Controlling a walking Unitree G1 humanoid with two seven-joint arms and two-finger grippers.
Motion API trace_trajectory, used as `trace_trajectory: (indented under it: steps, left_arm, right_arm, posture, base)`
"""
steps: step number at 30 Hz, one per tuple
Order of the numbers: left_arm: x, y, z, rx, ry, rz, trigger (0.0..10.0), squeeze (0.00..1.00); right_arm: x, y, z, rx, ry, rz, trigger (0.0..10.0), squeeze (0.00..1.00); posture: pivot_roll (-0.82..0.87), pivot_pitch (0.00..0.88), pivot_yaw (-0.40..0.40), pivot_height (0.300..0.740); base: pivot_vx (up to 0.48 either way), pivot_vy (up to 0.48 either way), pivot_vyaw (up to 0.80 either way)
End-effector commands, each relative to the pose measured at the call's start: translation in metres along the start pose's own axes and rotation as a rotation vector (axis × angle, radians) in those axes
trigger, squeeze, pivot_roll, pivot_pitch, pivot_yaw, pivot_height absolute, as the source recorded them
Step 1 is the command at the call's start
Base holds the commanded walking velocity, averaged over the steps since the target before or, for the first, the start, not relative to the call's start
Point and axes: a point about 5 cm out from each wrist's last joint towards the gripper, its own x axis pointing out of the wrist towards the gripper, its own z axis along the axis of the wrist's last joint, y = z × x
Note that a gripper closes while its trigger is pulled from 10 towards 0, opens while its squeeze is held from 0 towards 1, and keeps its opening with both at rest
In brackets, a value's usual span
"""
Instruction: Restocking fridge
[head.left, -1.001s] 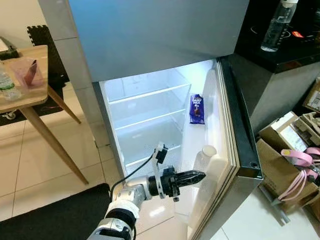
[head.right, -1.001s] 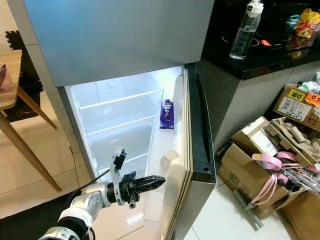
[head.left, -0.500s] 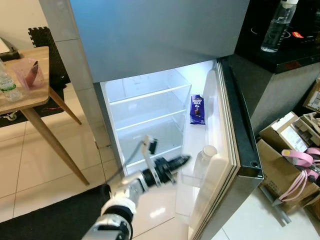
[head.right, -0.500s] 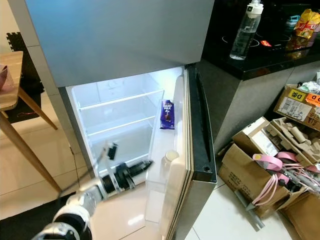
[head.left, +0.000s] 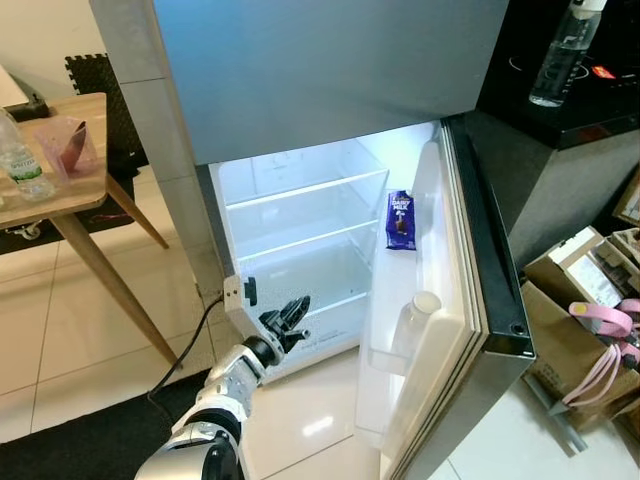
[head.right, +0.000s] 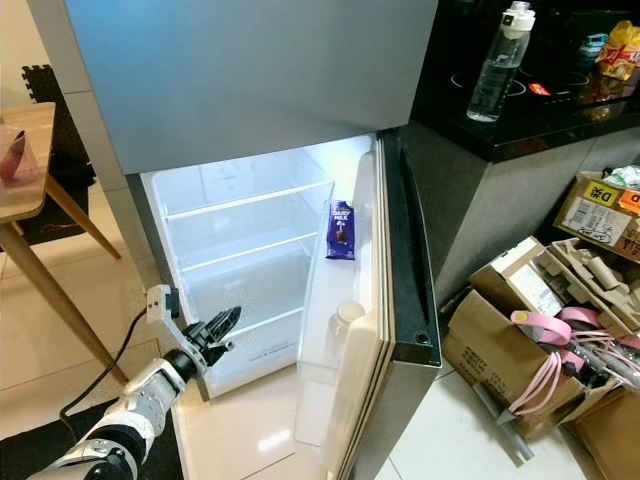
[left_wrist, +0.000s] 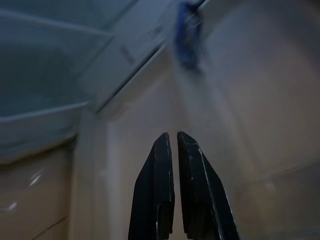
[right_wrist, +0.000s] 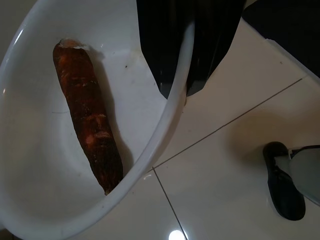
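A light wooden desk (head.left: 70, 170) stands well to the left of the grey fridge (head.left: 320, 70), carrying a clear plastic water bottle (head.left: 18, 160) and a pink translucent cup (head.left: 68, 143). A dark mat (head.left: 90, 430) lies on the tiled floor in front of the fridge, to its left.

The left gripper (head.left: 296, 313) reaches from the lower left toward the open lower compartment of the fridge, its tip level with the white bottom drawer (head.left: 320, 335), just in front of it. Its two black fingers (left_wrist: 165, 190) lie almost together with a thin gap between them and nothing held, so the gripper is closed and empty.

Inside the lit compartment, two clear glass shelves (head.left: 300, 215) cross above the drawer. To the right of them, the white inner side of the open fridge door (head.left: 430, 290) holds a purple chocolate bar wrapper (head.left: 400, 220) in an upper rack and a clear bottle with a white cap (head.left: 415, 320) in the lower rack.

Right of the fridge, a black countertop (head.right: 520, 110) carries a clear sports bottle (head.right: 497, 62). Below it, cardboard boxes (head.right: 510, 300) and pink straps (head.right: 545, 335) crowd the floor.

The right wrist camera looks down on a white round plastic basin (right_wrist: 75, 125) held above the tiled floor, with one long brown root vegetable (right_wrist: 87, 115) lying in it. The right gripper (right_wrist: 186, 50) has dark fingers closed on the basin's rim.
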Motion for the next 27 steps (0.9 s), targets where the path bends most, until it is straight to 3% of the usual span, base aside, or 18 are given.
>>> trace_trajectory:
  steps: [1, 8, 20, 27]
  left_arm:
    - [0.005, -0.007, -0.009, 0.011, 0.032, 0.004, 10.0, 0.0]
    - [0.013, -0.018, -0.015, 0.029, 0.059, -0.013, 10.0, 0.0]
    - [0.011, -0.014, -0.018, 0.076, 0.07, 0.036, 10.0, 0.0]
    - [0.014, -0.02, -0.023, 0.097, 0.092, 0.012, 10.0, 0.0]
  right_arm:
    - [0.0, -0.002, -0.001, -0.008, 0.002, -0.006, 10.0, 0.0]
    - [0.0, -0.001, -0.003, -0.01, 0.011, 0.001, 10.0, 0.0]
    - [0.0, -0.003, -0.003, 0.003, 0.006, -0.004, 10.0, 0.0]
    - [0.0, -0.003, -0.003, -0.003, 0.013, -0.002, 10.0, 0.0]
  posture:
    - [-0.06, 0.0, -0.026, 0.74]
    - [-0.07, 0.0, -0.026, 0.74]
    - [-0.07, 0.0, -0.029, 0.74]
    - [-0.07, 0.0, -0.03, 0.74]
  base:
    - [0.0, 0.0, 0.0]
    - [0.0, 0.0, -0.32]
    - [0.0, 0.0, -0.13]
    - [0.0, 0.0, -0.79]
